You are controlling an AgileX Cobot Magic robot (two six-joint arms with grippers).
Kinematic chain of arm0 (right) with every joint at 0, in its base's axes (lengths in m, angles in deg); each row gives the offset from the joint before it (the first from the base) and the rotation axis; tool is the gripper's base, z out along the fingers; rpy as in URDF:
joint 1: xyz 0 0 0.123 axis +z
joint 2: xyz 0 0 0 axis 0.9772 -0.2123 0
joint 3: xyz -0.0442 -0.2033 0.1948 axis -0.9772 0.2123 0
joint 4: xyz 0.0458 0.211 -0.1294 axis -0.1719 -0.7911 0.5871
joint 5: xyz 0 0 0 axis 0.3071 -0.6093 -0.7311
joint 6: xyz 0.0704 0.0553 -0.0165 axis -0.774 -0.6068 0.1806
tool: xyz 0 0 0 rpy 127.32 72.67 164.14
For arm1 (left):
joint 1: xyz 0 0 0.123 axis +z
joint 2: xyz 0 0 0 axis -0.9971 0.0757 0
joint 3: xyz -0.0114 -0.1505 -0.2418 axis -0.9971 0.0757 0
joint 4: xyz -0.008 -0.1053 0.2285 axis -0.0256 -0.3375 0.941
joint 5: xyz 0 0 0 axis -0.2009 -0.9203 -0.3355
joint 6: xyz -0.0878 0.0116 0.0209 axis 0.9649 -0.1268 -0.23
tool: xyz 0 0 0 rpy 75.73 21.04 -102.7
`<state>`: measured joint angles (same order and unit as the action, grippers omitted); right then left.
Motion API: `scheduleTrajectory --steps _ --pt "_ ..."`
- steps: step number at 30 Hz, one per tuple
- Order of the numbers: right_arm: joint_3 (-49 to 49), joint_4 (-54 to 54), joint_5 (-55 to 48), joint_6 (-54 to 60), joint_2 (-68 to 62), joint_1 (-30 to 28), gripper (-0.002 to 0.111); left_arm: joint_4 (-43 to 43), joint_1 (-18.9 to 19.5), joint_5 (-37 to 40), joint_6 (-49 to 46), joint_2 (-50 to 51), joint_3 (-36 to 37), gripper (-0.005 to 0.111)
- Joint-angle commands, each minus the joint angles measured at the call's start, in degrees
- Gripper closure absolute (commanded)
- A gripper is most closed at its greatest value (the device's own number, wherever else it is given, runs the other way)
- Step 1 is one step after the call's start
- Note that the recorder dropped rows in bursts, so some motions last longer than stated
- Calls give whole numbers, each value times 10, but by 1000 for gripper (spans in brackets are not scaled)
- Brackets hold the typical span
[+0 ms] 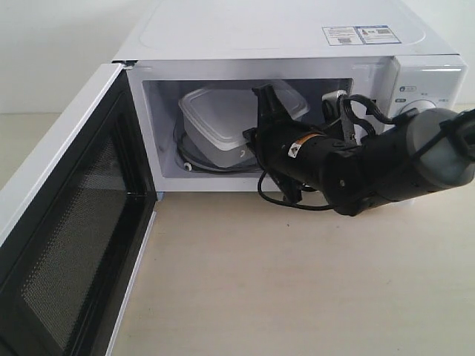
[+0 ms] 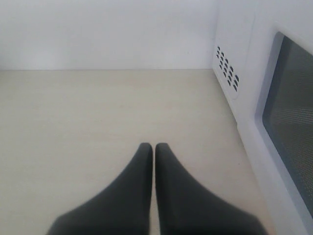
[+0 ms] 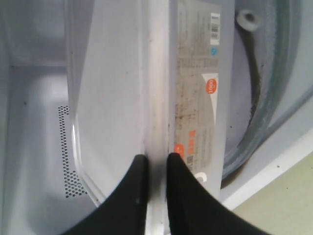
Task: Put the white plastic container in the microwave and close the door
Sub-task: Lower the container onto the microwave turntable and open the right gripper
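— Starting nearest the camera: where do I stand with the door?

— You have it swung wide open, mesh inner face showing, out over the table. Closing it is all ahead of you. Your left gripper hangs above the tabletop just beside the door's outer face, fingers pressed together with nothing between them.

— And the right gripper?

— Your right gripper reaches in through the mouth of the microwave. Its jaws are drawn in close and pinch the edge of the white plastic container. The right wrist view shows that white rim running between the two fingers, next to the label.

— So the container is in?

— Yes, you have it inside the cavity, over the glass turntable, towards the left and the back wall. I can't tell whether its base sits flat on the glass or hangs from your grip.

— What's left, then?

— As I judge it, the first half is nearly finished. You need to let go and bring the right arm out of the opening, since it lies across the door's path. Then you swing the door shut, probably with the left gripper, which is the one beside it.
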<state>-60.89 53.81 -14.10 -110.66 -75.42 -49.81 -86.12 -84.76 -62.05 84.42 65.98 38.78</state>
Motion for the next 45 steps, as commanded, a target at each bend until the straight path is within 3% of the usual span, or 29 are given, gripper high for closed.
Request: scheduleTrajectory --steps 1,6,14,20,24,28,36,38,41,43,44,45 --pt "-3 8 25 19 2 1 108 -1 2 0 -3 -2 2 102" --pt "-3 8 25 36 2 1 103 -1 2 0 -3 -2 2 102" --pt "-3 -5 15 42 2 0 50 -1 2 0 -3 -2 2 102" --pt "-3 1 7 40 3 0 52 -1 2 0 -3 -2 2 102" --pt "2 35 -87 44 26 0 73 -1 2 0 -3 -2 2 102" --pt "22 73 -86 69 47 0 73 -1 2 0 -3 -2 2 102" --pt "28 430 -121 114 78 0 73 -1 2 0 -3 -2 2 102" --pt "28 488 -125 112 78 0 73 -1 2 0 -3 -2 2 102" --pt "28 492 -126 112 78 0 74 -1 2 0 -3 -2 2 102" --pt "28 517 -143 141 78 0 92 -1 2 0 -3 -2 2 102" --pt "28 539 -162 138 78 0 108 -1 2 0 -3 -2 2 102" --pt "28 539 -164 138 77 0 108 -1 2 0 -3 -2 2 102"
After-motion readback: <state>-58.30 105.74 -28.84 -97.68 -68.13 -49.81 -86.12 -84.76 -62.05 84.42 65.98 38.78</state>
